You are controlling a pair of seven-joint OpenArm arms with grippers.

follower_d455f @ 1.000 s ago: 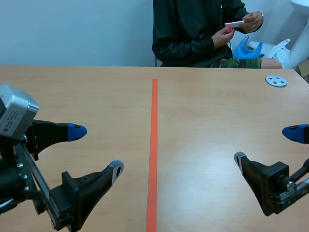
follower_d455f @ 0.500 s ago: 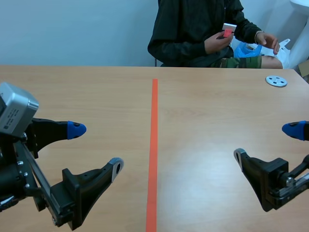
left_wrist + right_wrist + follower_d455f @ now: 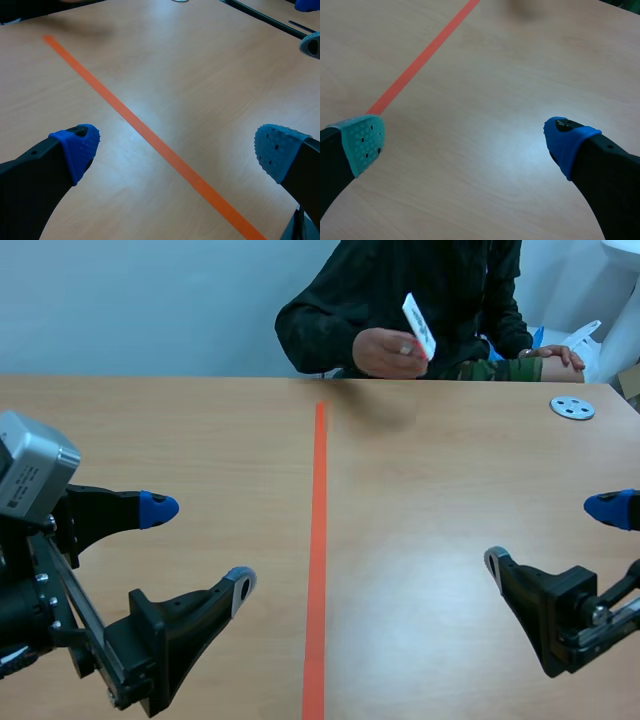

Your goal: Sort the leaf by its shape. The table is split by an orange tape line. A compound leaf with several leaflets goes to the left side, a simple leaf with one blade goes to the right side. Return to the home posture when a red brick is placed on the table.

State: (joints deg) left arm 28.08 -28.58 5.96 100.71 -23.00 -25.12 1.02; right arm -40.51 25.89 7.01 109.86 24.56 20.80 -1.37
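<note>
Left claw and right claw released, lower corners; hand holds white card, upper centre; sorting unstarted.

lab-like test room: tape-marked wooden table, bare wall.

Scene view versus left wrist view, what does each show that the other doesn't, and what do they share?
Only the scene view shows the white card, held up in a person's hand across the table. Only the left wrist view shows the dots on the left gripper's blue pads close up. Both show the wooden table, the orange tape line, the open left gripper and the right gripper's fingertips.
</note>
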